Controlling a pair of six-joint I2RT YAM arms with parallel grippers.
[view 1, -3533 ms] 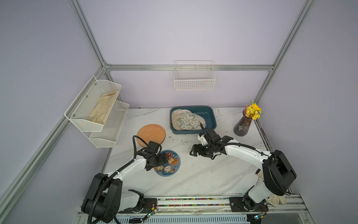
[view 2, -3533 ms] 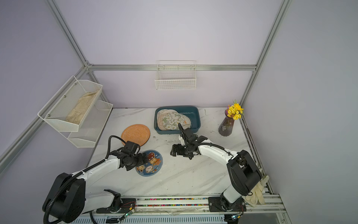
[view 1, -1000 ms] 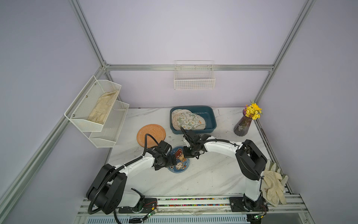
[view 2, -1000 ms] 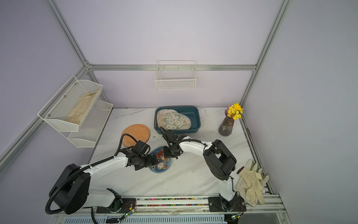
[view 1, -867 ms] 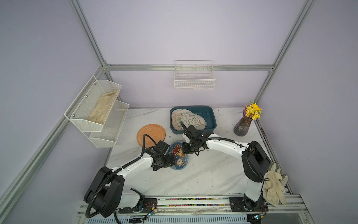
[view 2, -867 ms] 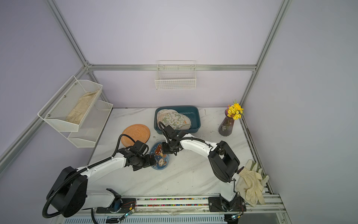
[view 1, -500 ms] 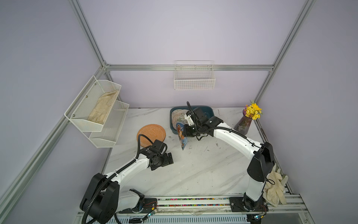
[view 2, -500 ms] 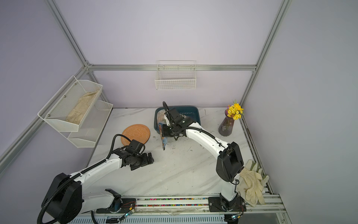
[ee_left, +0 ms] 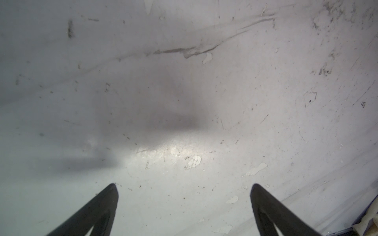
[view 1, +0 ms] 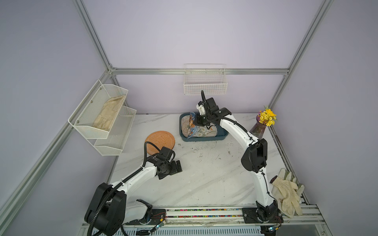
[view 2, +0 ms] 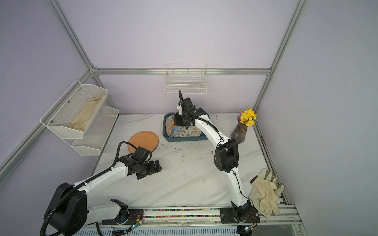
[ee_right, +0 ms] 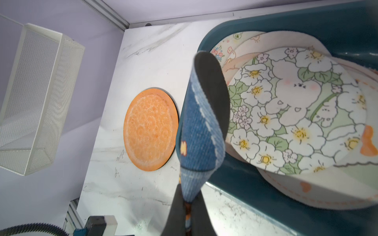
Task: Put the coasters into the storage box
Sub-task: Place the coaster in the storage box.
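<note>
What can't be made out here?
- Coaster count in the dark teal plastic storage box: right wrist view, the white floral round coaster covers those beneath; frame edge crops it.
- Print on the navy round fabric coaster in the right gripper: curled away there, tiny in both top views.

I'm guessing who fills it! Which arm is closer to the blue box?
Right. The right gripper is over the storage box, pinching a navy coaster; the left gripper is away over bare table.
</note>
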